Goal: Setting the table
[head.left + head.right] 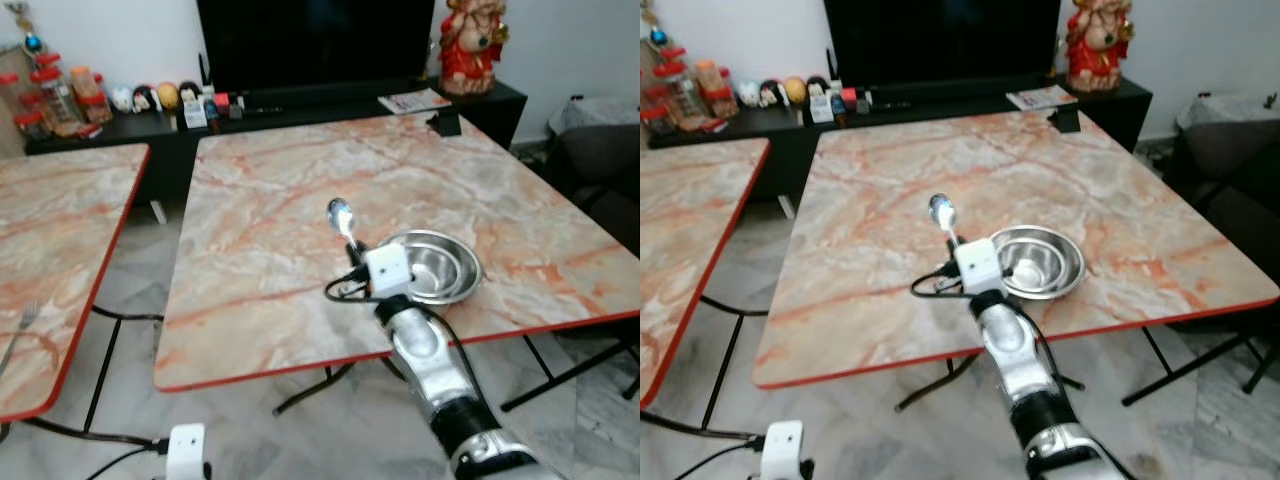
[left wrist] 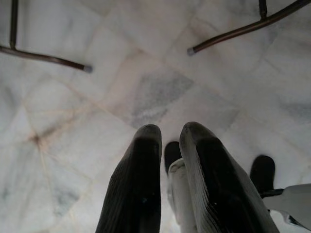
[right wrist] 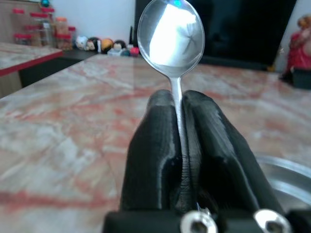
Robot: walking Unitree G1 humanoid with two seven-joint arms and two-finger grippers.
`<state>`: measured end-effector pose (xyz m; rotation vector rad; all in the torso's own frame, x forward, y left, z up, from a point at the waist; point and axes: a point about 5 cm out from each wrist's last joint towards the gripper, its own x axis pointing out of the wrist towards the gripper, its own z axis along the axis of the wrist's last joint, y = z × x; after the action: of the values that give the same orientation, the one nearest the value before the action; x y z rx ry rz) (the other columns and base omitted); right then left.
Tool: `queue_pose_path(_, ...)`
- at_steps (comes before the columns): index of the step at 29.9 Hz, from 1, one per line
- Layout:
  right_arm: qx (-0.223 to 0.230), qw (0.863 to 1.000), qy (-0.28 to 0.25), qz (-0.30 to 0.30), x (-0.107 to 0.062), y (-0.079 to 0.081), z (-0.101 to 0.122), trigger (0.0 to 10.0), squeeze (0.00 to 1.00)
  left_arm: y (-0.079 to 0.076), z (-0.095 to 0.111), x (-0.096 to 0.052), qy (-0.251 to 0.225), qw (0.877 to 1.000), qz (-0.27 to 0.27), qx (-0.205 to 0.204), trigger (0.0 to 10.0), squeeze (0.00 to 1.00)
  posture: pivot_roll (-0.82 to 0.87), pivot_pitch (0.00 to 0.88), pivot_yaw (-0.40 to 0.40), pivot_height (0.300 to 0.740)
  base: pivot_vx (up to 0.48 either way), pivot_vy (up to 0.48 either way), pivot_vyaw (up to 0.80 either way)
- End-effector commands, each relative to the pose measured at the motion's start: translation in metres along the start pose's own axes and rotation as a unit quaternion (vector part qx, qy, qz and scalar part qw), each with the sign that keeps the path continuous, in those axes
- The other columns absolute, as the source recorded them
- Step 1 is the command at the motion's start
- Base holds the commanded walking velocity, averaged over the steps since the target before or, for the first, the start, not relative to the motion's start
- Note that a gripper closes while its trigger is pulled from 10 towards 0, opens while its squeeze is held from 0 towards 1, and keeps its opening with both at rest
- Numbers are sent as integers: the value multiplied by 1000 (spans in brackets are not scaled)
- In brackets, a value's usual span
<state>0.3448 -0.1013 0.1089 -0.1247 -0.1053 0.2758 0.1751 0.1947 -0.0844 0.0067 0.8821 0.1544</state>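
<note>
Item one, my right gripper (image 3: 179, 104): both black fingers (image 3: 155, 145) pressed together on the handle of a spoon (image 3: 171, 36), bowl end standing clear beyond the fingertips. From the head camera I see that spoon (image 1: 341, 217) held out over the marble-patterned table (image 1: 300, 170), the right arm reaching in from the near edge.

Item two, steel bowl (image 1: 437, 265): sits on the same table just beside the gripper, on its right, near the red-trimmed front edge. Its rim shows at the corner of the right wrist view (image 3: 286, 170).

Item three, my left gripper (image 2: 170, 141): hangs low with its fingers (image 2: 141, 170) nearly together, a thin gap between them, nothing held, pointing at the pale tiled floor (image 2: 97, 97) between dark table legs (image 2: 228, 34).

Item four, second table (image 1: 60, 240): same marble top, to my left, well apart from the first; a fork (image 1: 20, 325) lies near its front edge.

Item five, background: dark low cabinet (image 1: 130, 125) along the wall carrying a black television (image 1: 315, 40), red-lidded jars (image 1: 55, 95), small figurines (image 1: 160, 97), a red statue (image 1: 472, 45) and a leaflet (image 1: 412, 101).
</note>
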Motion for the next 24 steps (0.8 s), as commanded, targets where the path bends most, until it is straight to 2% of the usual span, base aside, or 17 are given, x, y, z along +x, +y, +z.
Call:
queue_pose_path(1,4,1000,-28,12,8,8,16,10000,0,4,2,0,-1,1000,8,5,10000,0,-42,0,22,740,262,-307,0)
queue_pose_path(24,3,999,-30,14,6,9,18,10000,0,2,4,1,-6,1000,6,1,10000,0,-46,0,18,740,263,-321,0)
